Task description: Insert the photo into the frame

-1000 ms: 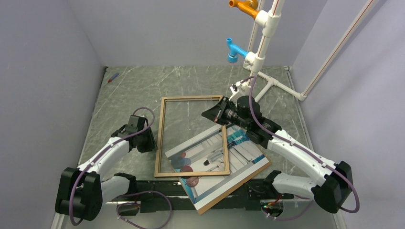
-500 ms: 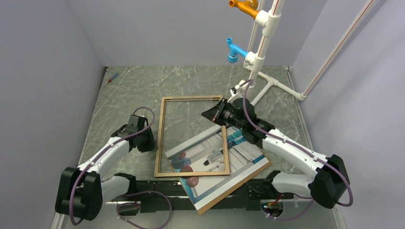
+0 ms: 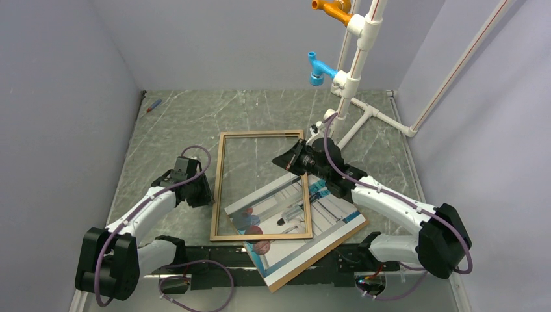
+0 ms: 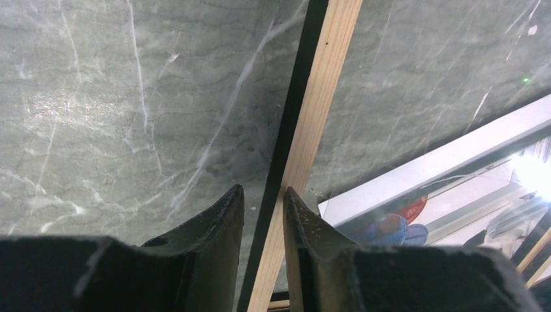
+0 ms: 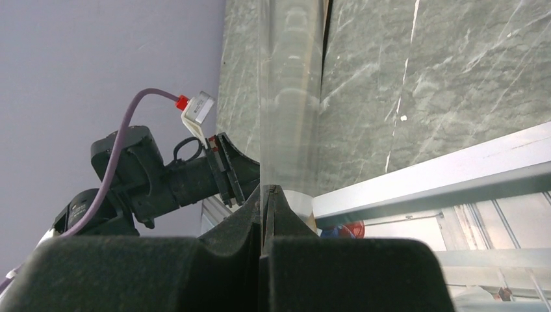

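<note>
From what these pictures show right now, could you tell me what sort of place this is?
Probably a robot test cell, not a home: a grey marble-patterned tabletop enclosed by plain lavender-grey walls, a white plastic pipe stand with orange and blue fittings at the back, and two white-and-black arms working over a thin light-wood picture frame.

Right arm [image 3: 390,201] stretched out lower and flatter than a second ago, elbow swung toward the left and up in the picture; right gripper [image 3: 290,158] shifted slightly left and toward the near edge along the right rail of the frame [image 3: 219,188], fingers pressed together on a clear sheet [image 5: 289,97] seen edge-on in the wrist view; cable loop over the wrist drawn tighter and smaller.
</note>
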Action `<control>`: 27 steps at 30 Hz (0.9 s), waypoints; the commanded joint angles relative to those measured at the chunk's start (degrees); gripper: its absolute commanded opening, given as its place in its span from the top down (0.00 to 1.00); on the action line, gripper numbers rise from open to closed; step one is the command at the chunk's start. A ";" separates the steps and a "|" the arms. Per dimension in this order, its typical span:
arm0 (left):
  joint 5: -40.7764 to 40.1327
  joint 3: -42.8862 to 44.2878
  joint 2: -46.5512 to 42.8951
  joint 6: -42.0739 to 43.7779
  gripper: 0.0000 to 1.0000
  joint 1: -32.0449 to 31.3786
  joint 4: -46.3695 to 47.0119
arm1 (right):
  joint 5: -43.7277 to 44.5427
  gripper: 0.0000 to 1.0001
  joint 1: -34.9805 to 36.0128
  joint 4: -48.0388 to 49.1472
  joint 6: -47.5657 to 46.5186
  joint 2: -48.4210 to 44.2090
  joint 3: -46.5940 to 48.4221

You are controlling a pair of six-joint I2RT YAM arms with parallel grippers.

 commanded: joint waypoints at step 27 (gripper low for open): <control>-1.51 -0.14 1.36 0.63 0.70 -0.66 0.00 | 2.62 1.00 3.10 7.60 8.10 -1.52 -2.71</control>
